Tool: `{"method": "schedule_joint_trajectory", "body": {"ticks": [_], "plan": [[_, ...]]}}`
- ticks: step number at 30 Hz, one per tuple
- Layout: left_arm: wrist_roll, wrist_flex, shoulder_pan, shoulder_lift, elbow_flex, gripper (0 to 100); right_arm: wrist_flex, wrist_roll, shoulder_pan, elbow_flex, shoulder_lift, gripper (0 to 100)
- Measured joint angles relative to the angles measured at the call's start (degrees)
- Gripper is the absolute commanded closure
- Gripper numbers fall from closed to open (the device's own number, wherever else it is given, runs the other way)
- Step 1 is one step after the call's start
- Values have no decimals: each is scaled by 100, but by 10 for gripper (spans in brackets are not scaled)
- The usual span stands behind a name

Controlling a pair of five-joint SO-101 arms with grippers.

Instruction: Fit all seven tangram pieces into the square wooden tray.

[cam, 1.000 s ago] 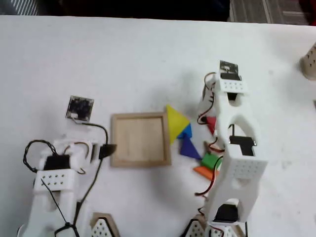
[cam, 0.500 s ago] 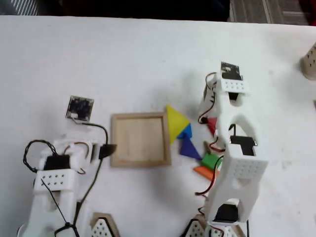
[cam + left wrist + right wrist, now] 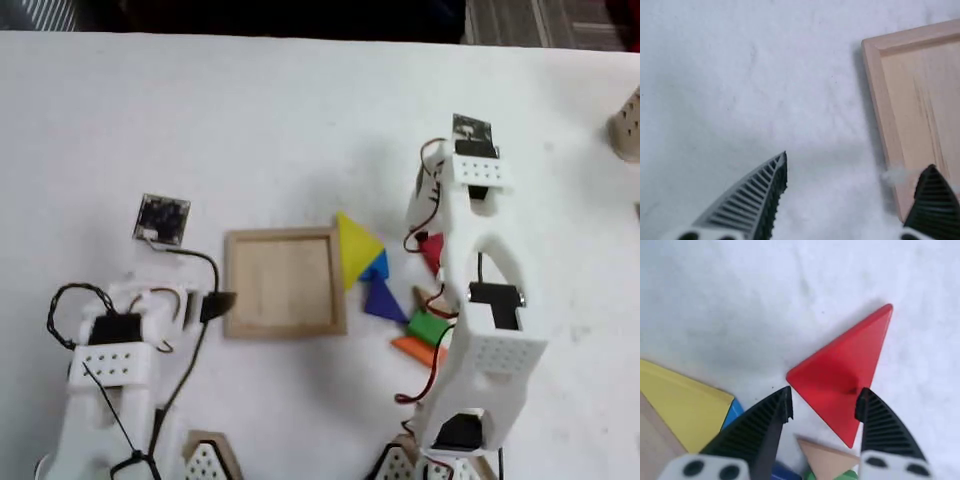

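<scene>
Right arm: shifted slightly farther out over the white table (image 3: 250, 120). Right gripper (image 3: 825, 392): fingers apart, straddling the red triangular piece (image 3: 840, 365). Left gripper (image 3: 857, 161): spread wide at a corner of the square wooden tray (image 3: 280, 285). Yellow triangular piece (image 3: 355, 245): against the tray's rim.

Over the last second the right arm (image 3: 482, 340) extended slightly toward the far edge of the table (image 3: 250, 120) and shifted a little toward its right edge. The wrist camera board (image 3: 472, 131) ended up closer to the far edge than before. With the arm displaced, more of the red triangle (image 3: 431, 250) was exposed beside it. Whether the triangle itself moved could not be determined.
</scene>
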Motion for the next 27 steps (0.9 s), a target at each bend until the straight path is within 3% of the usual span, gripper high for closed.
{"method": "schedule_joint_trajectory", "body": {"ticks": [6,12,27], "plan": [[0,0,0,0,0,612,0,0,0,0,0,796],[0,0,0,0,0,612,0,-35,0,0,0,653],[0,0,0,0,0,612,-563,-554,-229,0,325,652]]}}
